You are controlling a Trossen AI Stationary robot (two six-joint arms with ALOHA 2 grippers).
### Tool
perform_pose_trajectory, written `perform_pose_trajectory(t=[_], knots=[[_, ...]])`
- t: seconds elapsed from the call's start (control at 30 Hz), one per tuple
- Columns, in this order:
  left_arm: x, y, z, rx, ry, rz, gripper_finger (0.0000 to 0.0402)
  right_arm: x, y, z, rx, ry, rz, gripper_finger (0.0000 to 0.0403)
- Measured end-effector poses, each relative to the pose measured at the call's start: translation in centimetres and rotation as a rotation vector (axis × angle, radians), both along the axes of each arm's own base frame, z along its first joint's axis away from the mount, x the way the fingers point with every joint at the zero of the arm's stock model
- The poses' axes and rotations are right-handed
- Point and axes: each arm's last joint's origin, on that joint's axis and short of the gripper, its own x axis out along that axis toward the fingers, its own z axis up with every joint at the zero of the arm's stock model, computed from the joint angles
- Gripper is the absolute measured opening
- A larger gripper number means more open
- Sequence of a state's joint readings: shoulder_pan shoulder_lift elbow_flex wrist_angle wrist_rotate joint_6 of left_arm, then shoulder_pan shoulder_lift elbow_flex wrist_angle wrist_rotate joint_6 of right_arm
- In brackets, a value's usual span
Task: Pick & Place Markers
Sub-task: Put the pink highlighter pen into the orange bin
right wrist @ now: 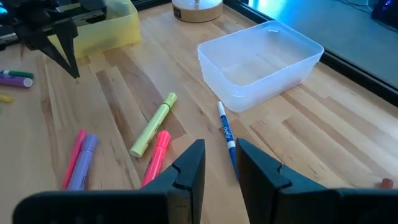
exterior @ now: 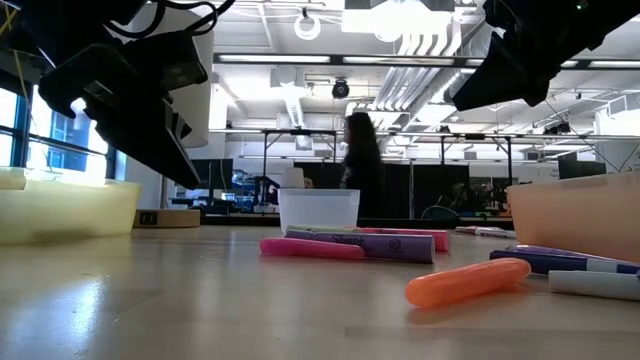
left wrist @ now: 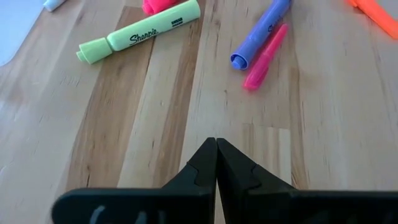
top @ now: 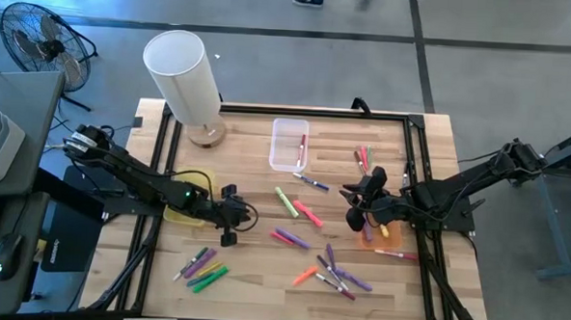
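Observation:
Markers lie scattered flat on the wooden table: a yellow-green highlighter point(top: 285, 200) point(left wrist: 140, 34) and a pink one point(top: 308, 214) mid-table, a purple point(left wrist: 261, 34) and a thin pink one point(left wrist: 266, 56), and clusters near the front point(top: 202, 267) point(top: 333, 276). One marker lies inside the clear bin point(top: 302, 146). My left gripper point(top: 240, 216) point(left wrist: 216, 155) hovers shut above bare wood, short of the highlighter. My right gripper point(top: 353, 203) point(right wrist: 221, 158) hovers open by a narrow gap well above the table, to the right of a blue-and-white pen point(right wrist: 227, 137) point(top: 310, 182).
A clear bin point(top: 290, 126) point(right wrist: 261, 56) stands at the far middle, a yellow bin point(top: 182, 211) point(right wrist: 106, 28) under my left arm, an orange bin point(top: 377, 239) under my right arm. A white lamp point(top: 183, 74) stands at the far left. A person walks in the room behind point(exterior: 360, 160).

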State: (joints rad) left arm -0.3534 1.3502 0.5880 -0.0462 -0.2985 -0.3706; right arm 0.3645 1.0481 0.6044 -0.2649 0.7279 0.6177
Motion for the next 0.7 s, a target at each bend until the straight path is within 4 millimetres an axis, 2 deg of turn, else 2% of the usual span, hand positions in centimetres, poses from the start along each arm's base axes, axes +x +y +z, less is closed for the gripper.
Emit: perform_pose_trajectory(t=[0.23, 0.4, 0.53, 0.7], knots=[[0.0, 0.0, 0.0, -0.004, -0.003, 0.002, 0.0000, 0.0, 0.1, -0.1, 0.065, -0.007, 0.014, 0.0072], [0.0, 0.0, 0.0, 0.001, -0.003, 0.001, 0.0000, 0.6, 0.4, 0.0, 0.131, -0.030, 0.008, 0.0010], [0.0, 0.0, 0.0, 0.006, -0.003, 0.004, 0.0000, 3.1, 1.0, 1.2, 0.111, -0.009, 0.014, 0.0012], [0.0, 0.0, 0.0, 0.009, 0.005, 0.003, 0.0000, 8.1, 0.9, 3.1, 0.108, 0.167, 0.054, 0.0006]])
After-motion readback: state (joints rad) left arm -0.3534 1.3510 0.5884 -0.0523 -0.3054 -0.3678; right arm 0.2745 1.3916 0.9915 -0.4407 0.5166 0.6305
